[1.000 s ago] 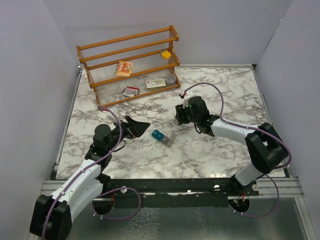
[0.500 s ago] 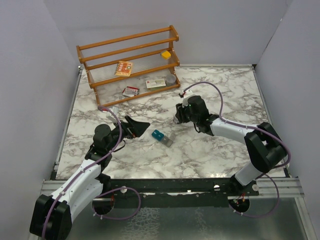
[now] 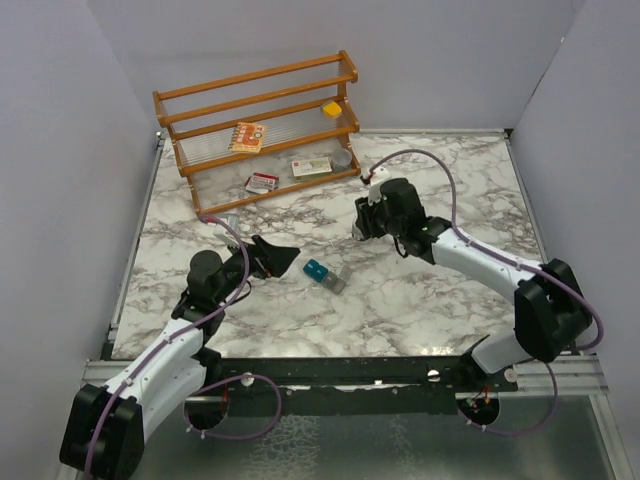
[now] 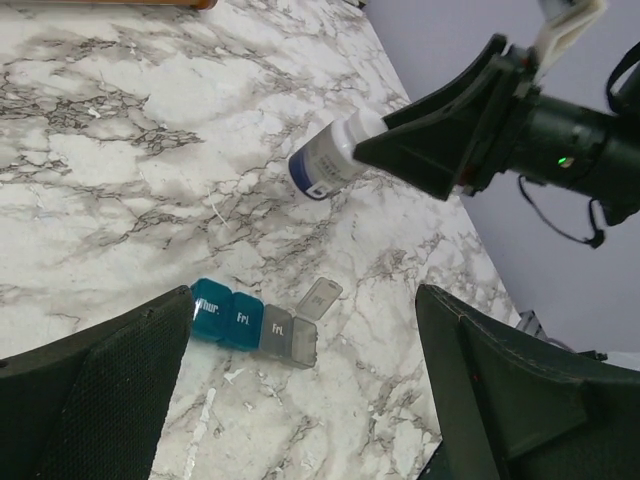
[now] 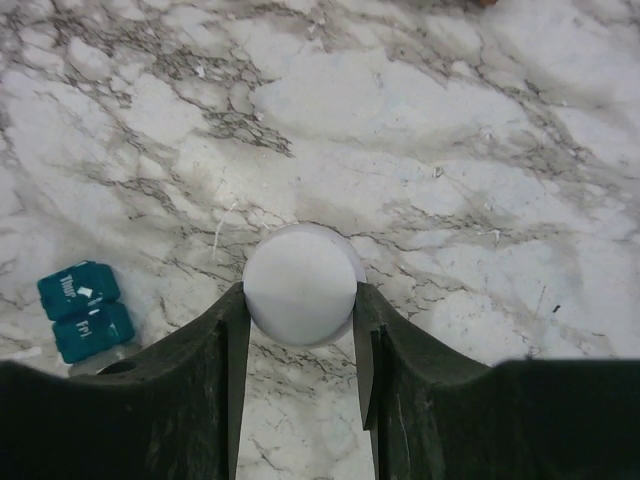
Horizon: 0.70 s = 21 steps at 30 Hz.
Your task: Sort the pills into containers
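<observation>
Since a second ago the right claw (image 3: 362, 228) has edged back toward the rack (image 3: 262, 120); the pill strip (image 3: 324, 274) has not moved. It lies mid-table (image 3: 450, 290), 2 teal cells and 2 grey, one with its lid up. Just left of it the left claw (image 3: 276, 252) hovers, jaws wide apart. Farther back, the right claw is clamped on a tilted, white-capped bottle (image 4: 328, 162)

Top cam looks down on the whole bench (image 3: 420, 300) from the near side; both close-up wrist cams share the containers (image 4: 250, 322).
</observation>
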{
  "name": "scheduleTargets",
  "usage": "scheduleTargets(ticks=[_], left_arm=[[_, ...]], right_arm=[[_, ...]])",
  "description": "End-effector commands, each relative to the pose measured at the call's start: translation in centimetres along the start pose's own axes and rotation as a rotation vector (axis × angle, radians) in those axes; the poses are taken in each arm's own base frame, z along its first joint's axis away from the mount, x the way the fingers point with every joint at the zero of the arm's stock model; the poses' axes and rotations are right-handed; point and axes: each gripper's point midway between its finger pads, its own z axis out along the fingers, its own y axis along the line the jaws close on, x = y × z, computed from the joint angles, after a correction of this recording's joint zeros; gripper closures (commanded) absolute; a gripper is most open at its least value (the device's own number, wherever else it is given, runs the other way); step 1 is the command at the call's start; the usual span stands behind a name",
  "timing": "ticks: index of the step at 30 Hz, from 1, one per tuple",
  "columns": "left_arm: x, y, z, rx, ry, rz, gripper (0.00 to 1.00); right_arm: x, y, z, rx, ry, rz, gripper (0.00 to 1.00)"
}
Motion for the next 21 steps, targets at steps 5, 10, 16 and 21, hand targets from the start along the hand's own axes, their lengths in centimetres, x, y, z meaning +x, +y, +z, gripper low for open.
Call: scheduleTargets(ticks=[5, 10, 16, 21], left_arm=[[-0.4, -2.7, -0.2, 0.156, -0.028, 0.123, 0.08], [1.8, -5.7, 0.8, 0.279, 0.106, 0.156, 0.12], [4.0, -8.8, 1.1, 0.414, 0.221, 0.207, 0.17], [2.8, -11.0, 0.0, 0.501, 0.181, 0.285, 0.13]], right_arm=[[-7.2, 1.7, -7.4, -0.102, -0.098, -0.043, 0.99], [-8.5, 4.1, -10.8, -0.252, -0.105, -0.042, 0.99], [-8.9, 6.4, -14.3, -0.399, -0.115, -0.03, 0.99], [-8.8, 8.6, -16.7, -0.55, -0.123, -0.04, 0.99]])
